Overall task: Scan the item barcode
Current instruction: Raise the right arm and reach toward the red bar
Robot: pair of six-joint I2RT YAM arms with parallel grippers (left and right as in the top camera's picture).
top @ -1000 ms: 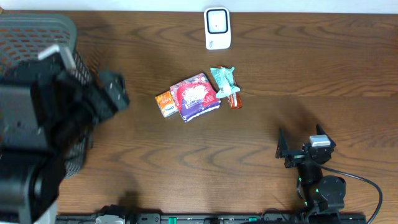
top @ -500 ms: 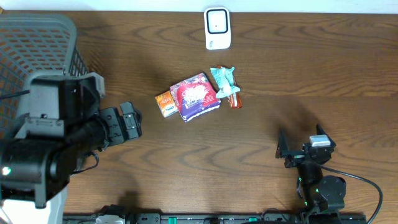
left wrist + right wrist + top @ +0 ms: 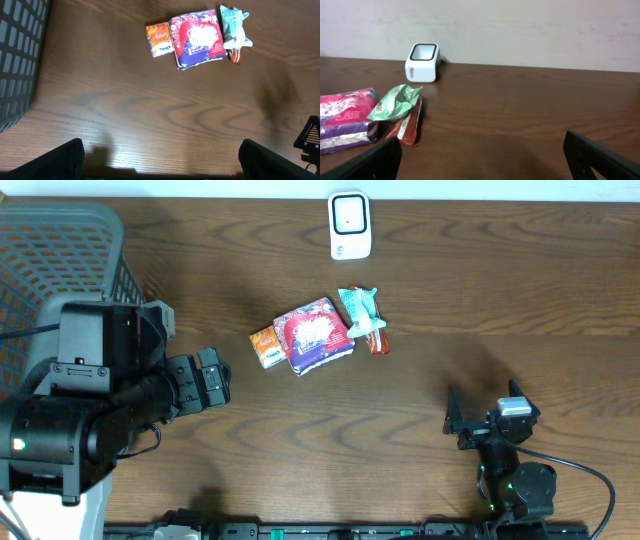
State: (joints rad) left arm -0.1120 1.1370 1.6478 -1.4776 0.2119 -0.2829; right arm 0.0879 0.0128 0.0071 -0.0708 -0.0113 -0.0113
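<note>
Our left gripper [image 3: 212, 378] hovers with jaws wide apart and empty, just left of the pouch [image 3: 314, 335]. Our right gripper [image 3: 482, 418] is likewise spread and empty, near the front edge. The pouch lies mid-table between an orange packet [image 3: 265, 346] and a green packet [image 3: 358, 308], well short of the scanner [image 3: 349, 225].

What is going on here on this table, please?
Nothing is held yet. The left tool hangs open above the table, just left of a small pile: an orange packet, a red and purple pouch, a green wrapper and a red bar. The right tool is open too, near the front edge. The white scanner stands at the far edge, with no item in front of it.
</note>
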